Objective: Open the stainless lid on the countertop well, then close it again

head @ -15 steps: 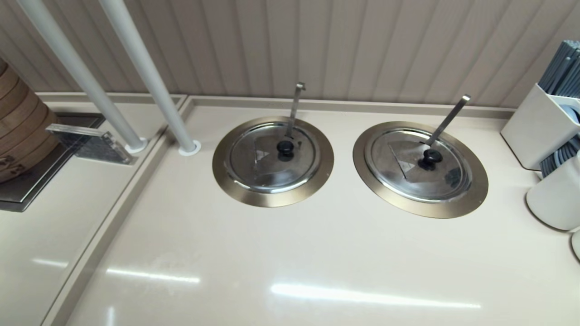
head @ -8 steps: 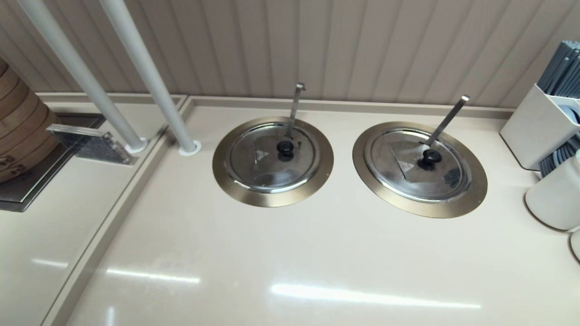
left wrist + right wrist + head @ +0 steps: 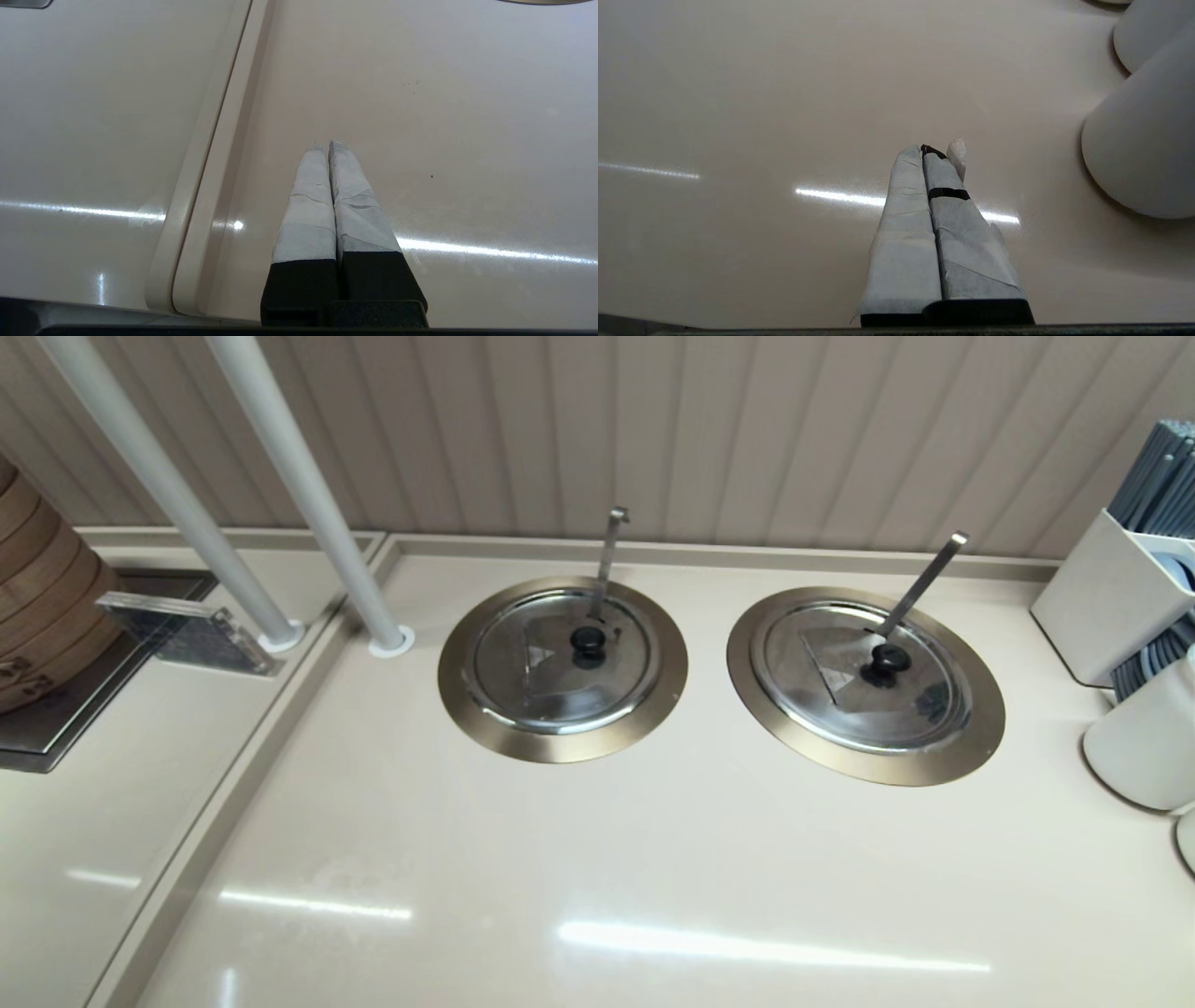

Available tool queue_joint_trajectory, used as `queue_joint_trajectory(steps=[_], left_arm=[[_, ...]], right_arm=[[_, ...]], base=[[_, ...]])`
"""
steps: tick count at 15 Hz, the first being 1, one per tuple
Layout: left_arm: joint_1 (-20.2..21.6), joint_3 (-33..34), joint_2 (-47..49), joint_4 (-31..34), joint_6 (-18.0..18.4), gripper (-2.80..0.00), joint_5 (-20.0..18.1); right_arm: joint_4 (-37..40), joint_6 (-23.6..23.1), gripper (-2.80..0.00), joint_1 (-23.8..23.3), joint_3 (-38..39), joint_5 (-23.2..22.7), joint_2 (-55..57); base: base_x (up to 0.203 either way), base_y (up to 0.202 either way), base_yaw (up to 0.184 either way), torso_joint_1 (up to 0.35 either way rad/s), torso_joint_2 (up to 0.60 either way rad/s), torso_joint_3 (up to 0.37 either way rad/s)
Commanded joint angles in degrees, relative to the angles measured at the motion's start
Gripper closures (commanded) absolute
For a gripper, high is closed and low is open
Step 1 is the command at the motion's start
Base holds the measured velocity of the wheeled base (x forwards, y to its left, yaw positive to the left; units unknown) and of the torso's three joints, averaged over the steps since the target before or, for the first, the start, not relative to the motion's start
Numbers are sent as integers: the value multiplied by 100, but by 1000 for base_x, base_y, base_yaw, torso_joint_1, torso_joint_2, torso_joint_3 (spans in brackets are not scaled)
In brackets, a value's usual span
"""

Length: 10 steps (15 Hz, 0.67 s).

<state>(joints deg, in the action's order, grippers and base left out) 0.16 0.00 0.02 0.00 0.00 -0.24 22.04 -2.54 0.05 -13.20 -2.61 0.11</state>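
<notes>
The stainless lid (image 3: 864, 677) lies flat on the countertop well (image 3: 971, 747) at the right of the head view. Its black knob (image 3: 889, 659) sits on a wedge-shaped flap, and a flat-tipped steel handle (image 3: 924, 581) leans out toward the back right. Neither arm shows in the head view. My left gripper (image 3: 325, 147) is shut and empty over bare counter beside a raised seam. My right gripper (image 3: 922, 150) is shut and empty over bare counter near white containers.
A twin lid (image 3: 563, 658) with an upright hook-tipped handle (image 3: 609, 555) covers the left well. Two white poles (image 3: 308, 495) rise at the back left beside bamboo steamers (image 3: 37, 607). A white utensil holder (image 3: 1111, 588) and a white jar (image 3: 1144, 737) stand at the right edge.
</notes>
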Motion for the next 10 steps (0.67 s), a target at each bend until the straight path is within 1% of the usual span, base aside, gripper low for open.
queue_joint_trajectory(steps=[1,2,3,4,5,7,10], left_arm=[[2,0,6,0,0,0,-2],[2,0,6,0,0,0,-2],[2,0,6,0,0,0,-2],[2,0,6,0,0,0,-2],[2,0,6,0,0,0,-2],[2,0,6,0,0,0,-2],[2,0,6,0,0,0,-2]], right_arm=[[-1178,-33,0,4,697,-33,1],[-2038,-227,0,4,1106,-8,1],[-2420,-432,0,4,1332,18,0],[-2347,-608,0,4,1355,40,1],[-2304,-621,0,4,1351,50,6],[-2300,-453,0,4,1348,64,6],[-2291,-471,0,4,1355,59,0]], base=[[0,0,0,0,0,0],[0,0,0,0,0,0],[0,0,0,0,0,0],[0,0,0,0,0,0],[0,0,0,0,0,0],[0,0,0,0,0,0],[0,0,0,0,0,0]])
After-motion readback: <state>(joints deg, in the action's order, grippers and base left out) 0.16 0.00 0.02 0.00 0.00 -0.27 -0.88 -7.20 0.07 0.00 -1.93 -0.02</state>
